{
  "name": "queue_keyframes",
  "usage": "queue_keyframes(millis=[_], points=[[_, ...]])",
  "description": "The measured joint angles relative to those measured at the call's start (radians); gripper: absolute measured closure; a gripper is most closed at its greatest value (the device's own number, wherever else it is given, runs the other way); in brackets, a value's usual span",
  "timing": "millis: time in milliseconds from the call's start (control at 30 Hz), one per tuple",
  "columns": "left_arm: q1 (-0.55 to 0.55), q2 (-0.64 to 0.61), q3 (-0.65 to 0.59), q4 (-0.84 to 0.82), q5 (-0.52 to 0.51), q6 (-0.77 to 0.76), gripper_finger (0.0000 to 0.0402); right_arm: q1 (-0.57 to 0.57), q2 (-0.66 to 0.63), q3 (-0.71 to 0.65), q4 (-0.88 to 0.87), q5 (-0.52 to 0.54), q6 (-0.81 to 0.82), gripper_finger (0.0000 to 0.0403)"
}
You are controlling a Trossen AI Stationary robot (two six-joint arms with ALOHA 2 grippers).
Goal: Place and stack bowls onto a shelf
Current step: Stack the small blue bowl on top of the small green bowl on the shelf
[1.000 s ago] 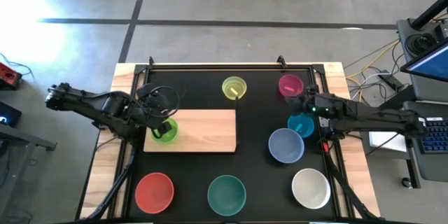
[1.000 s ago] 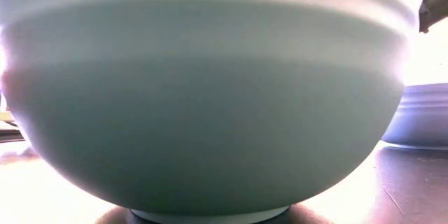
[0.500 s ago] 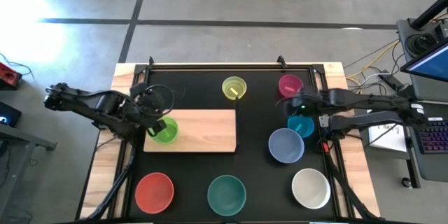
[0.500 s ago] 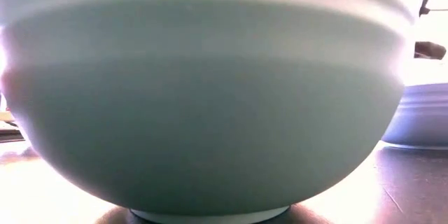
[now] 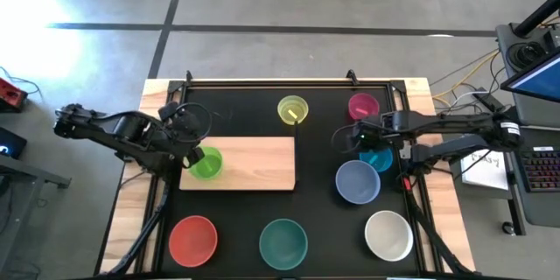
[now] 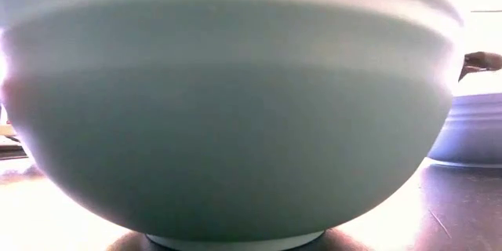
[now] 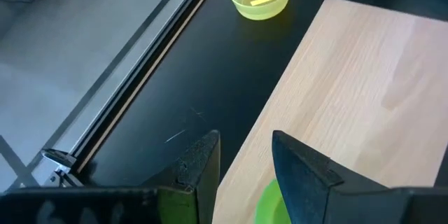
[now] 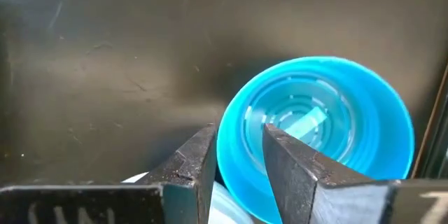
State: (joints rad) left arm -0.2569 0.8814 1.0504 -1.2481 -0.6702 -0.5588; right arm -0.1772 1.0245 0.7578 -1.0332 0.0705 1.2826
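Note:
The small green bowl [image 5: 206, 164] stands on its base on the left end of the light-wood shelf [image 5: 254, 164]. My left gripper [image 5: 187, 151] is open just left of it, and the bowl's rim [image 7: 269, 206] shows low between the fingers. My right gripper [image 5: 348, 138] is open and hovers over the left rim of the small cyan bowl [image 5: 377, 158]. In the right wrist view its fingers frame that cyan bowl's rim [image 8: 225, 140] from above. The cyan bowl sits on the black tabletop, beside the pale blue bowl [image 5: 357, 181].
Yellow bowl [image 5: 292, 109] and magenta bowl [image 5: 363, 105] stand near the far edge. Red bowl [image 5: 192, 240], teal bowl [image 5: 283, 242] and white bowl [image 5: 388, 234] line the near edge. The teal bowl [image 6: 227, 110] fills the low view. The shelf's right part is bare wood.
My left gripper has drawn back toward the table's left edge, away from the green bowl, which stays put on the shelf. My right gripper has swung from beside the magenta bowl toward the table's left and come lower, ending over the cyan bowl's left rim.

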Motion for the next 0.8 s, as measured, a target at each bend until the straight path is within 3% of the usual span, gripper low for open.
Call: queue_keyframes(millis=[333, 800], points=[[0.000, -0.026, 0.000, -0.091, 0.000, 0.014, 0.0288, 0.000, 0.091, 0.000, 0.068, -0.011, 0.116, 0.0296], [0.000, -0.099, 0.000, -0.163, -0.007, 0.030, 0.0288, 0.001, 0.273, -0.001, 0.083, -0.030, 0.147, 0.0296]])
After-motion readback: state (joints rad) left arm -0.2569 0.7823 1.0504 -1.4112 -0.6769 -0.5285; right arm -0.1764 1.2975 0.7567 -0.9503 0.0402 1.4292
